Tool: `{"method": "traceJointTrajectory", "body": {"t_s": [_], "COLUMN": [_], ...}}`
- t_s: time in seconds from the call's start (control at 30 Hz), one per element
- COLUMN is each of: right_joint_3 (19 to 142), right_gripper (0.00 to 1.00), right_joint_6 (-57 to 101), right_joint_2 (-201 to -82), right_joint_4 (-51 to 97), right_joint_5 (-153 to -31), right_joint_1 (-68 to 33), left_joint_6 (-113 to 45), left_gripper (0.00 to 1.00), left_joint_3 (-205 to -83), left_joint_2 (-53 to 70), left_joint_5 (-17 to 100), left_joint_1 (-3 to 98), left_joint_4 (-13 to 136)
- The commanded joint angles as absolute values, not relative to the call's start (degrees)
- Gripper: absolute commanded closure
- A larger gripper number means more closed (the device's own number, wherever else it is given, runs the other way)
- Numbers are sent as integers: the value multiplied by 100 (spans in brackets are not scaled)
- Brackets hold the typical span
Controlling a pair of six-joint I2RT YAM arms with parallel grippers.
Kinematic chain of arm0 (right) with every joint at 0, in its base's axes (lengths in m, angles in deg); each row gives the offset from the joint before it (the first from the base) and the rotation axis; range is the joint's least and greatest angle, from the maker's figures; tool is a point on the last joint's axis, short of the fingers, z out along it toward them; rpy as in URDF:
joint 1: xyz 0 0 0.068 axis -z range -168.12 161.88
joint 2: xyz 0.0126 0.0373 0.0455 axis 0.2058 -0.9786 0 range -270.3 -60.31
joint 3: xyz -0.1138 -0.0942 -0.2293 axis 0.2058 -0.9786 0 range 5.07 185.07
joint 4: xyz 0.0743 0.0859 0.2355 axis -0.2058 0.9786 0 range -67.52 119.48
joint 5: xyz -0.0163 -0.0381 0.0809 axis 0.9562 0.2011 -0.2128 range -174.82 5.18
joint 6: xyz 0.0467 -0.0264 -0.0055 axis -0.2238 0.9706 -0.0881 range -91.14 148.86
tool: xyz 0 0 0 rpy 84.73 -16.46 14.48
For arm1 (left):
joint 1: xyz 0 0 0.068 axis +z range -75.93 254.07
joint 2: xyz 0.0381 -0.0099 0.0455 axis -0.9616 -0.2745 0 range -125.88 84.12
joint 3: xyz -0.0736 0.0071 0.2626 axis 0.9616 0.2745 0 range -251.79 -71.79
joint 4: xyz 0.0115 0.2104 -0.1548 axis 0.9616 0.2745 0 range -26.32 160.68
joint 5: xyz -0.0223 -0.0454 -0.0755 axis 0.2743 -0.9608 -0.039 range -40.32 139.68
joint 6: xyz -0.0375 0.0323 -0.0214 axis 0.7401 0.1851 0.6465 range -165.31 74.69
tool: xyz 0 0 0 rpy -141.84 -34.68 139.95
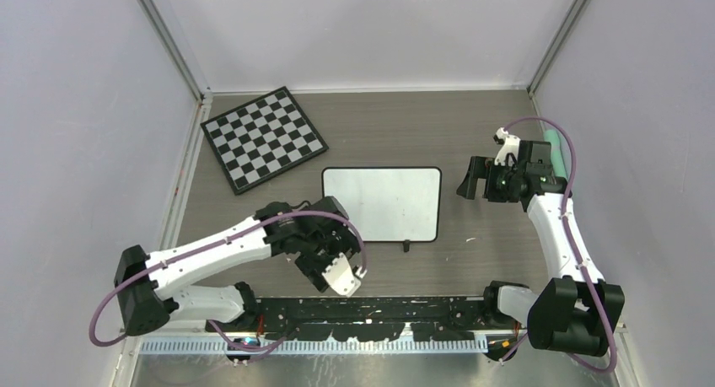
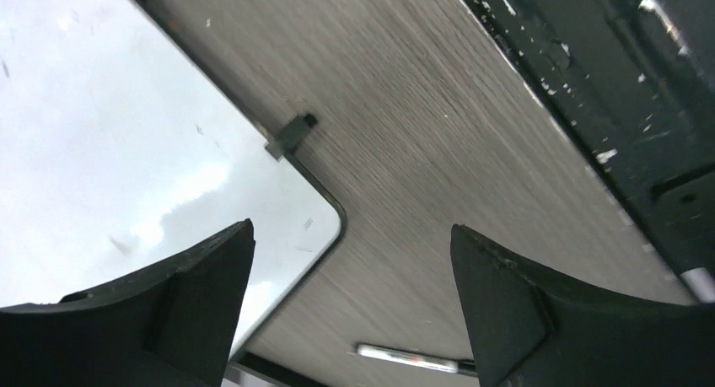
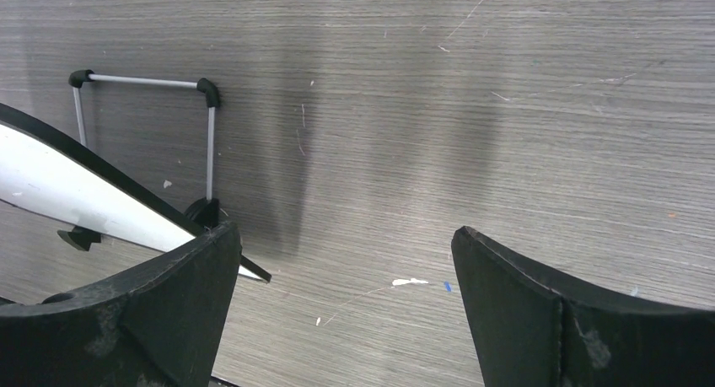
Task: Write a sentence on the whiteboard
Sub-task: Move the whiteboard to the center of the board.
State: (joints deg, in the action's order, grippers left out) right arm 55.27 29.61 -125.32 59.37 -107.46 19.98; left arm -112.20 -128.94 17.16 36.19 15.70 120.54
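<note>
The whiteboard [image 1: 381, 203] stands propped at a tilt mid-table, white with a thin black frame. Its face is blank and the sentence is not in view. My left gripper [image 1: 341, 279] hangs over the table by the board's near left corner, open with nothing between its fingers. In the left wrist view the left gripper [image 2: 352, 229] frames a corner of the whiteboard [image 2: 126, 151], a black foot clip [image 2: 291, 134] and a marker pen [image 2: 405, 359] lying on the table. My right gripper [image 1: 469, 180] hovers just right of the board, open and empty. The right gripper [image 3: 346, 229] shows bare table between its jaws and the whiteboard's edge [image 3: 67, 193] at left.
A checkered chessboard [image 1: 263, 138] lies at the back left. A teal object [image 1: 556, 147] sits behind the right arm. The black base rail [image 1: 371, 307] runs along the near edge, seen also as the rail [image 2: 607, 83]. A thin wire frame [image 3: 143, 82] stands by the board's edge.
</note>
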Motion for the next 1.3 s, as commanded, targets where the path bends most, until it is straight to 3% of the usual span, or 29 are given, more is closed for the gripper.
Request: {"method": "traceJointTrajectory", "body": {"t_s": [0.0, 0.57, 1.0, 1.27], "right_joint_3": [5587, 5625, 5646, 5666], "right_gripper": [1, 0, 1, 1], "right_joint_6": [3024, 3114, 3215, 3262], "right_joint_2": [-12364, -12132, -12092, -12112], "right_joint_4": [5823, 6007, 6109, 6141], "right_joint_5": [-10801, -11001, -11108, -11123], "right_joint_1": [2054, 2065, 2065, 2066], "left_joint_6": [-13287, -14448, -14671, -14338], "left_gripper": [13, 31, 55, 79], "left_joint_3": [-12833, -13432, -13944, -14198], "left_joint_2": [1316, -917, -1697, -1949], "left_joint_5": [3680, 4337, 4896, 4924], "left_joint_1": [1259, 913, 1162, 1263], "left_joint_4": [11598, 10915, 11296, 11428]}}
